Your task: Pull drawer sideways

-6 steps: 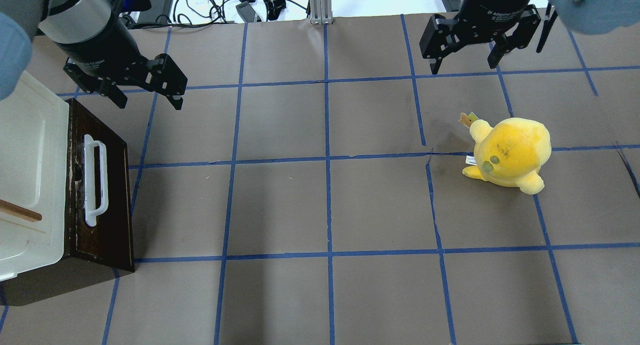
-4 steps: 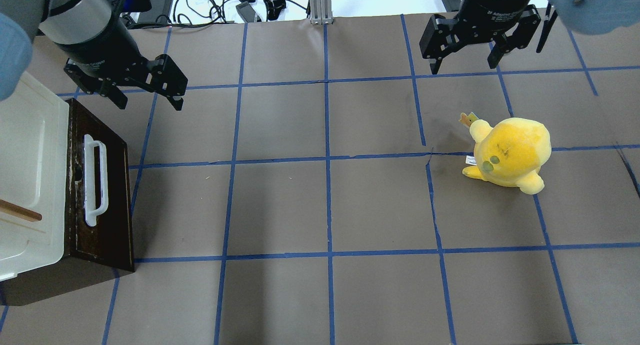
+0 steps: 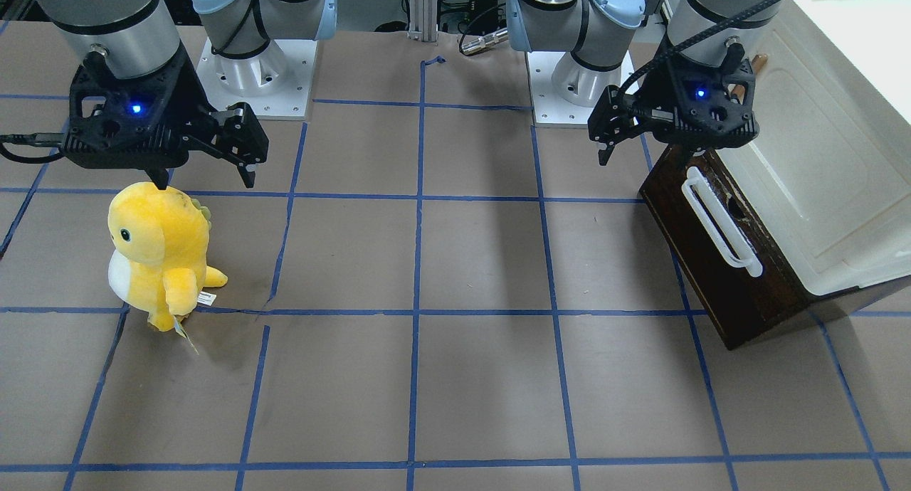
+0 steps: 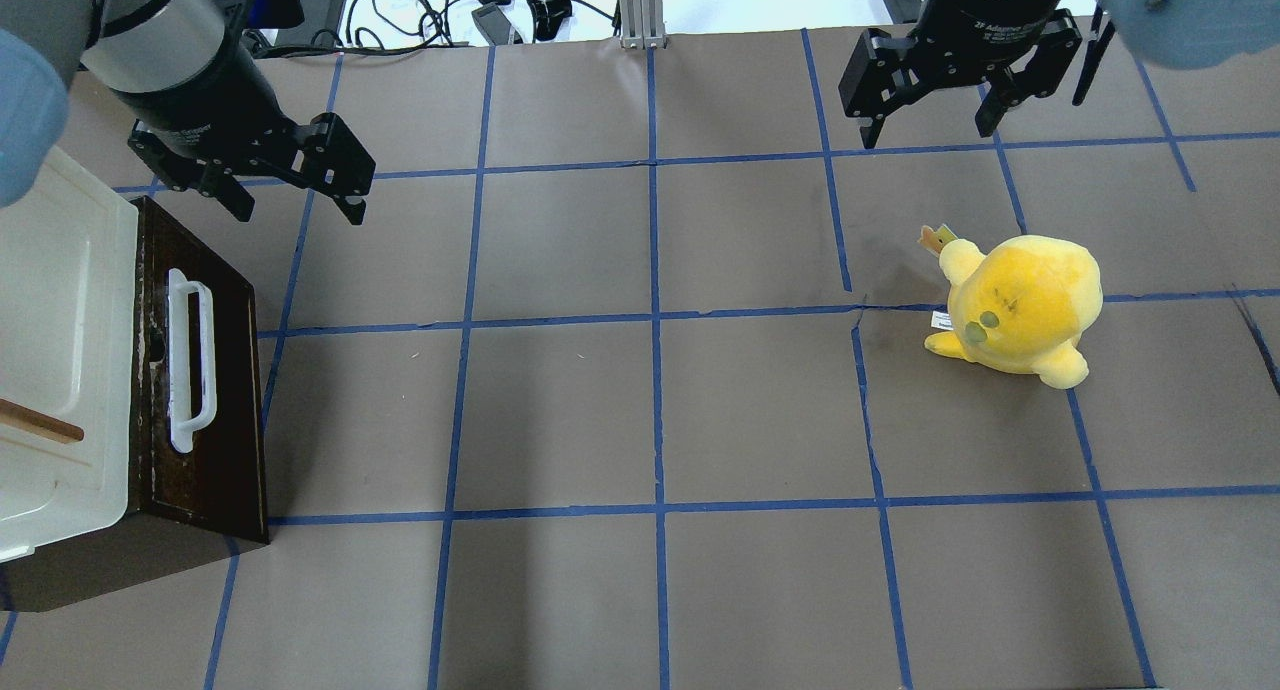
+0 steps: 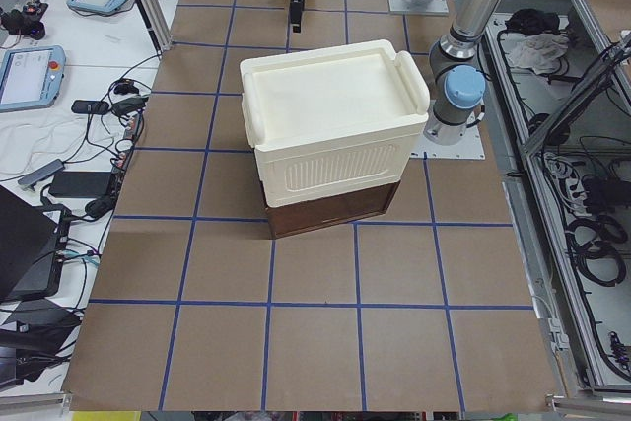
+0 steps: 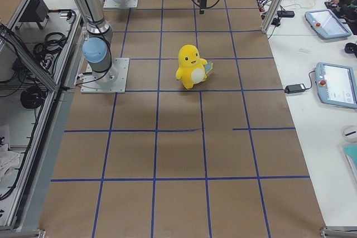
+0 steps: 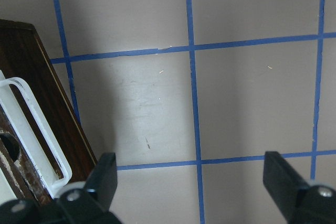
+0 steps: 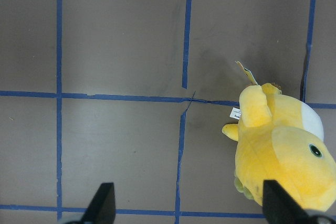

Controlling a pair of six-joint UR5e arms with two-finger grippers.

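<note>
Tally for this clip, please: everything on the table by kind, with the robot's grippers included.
drawer: 1
cream-white cabinet: 1
brown stick on the cabinet: 1
yellow plush toy: 1
grippers: 2, left gripper and right gripper
Total: 6

Left gripper [image 4: 300,213] stayed practically still in overhead view. Its arm stayed practically still too.

Closed dark brown drawer [image 4: 205,370]
</note>
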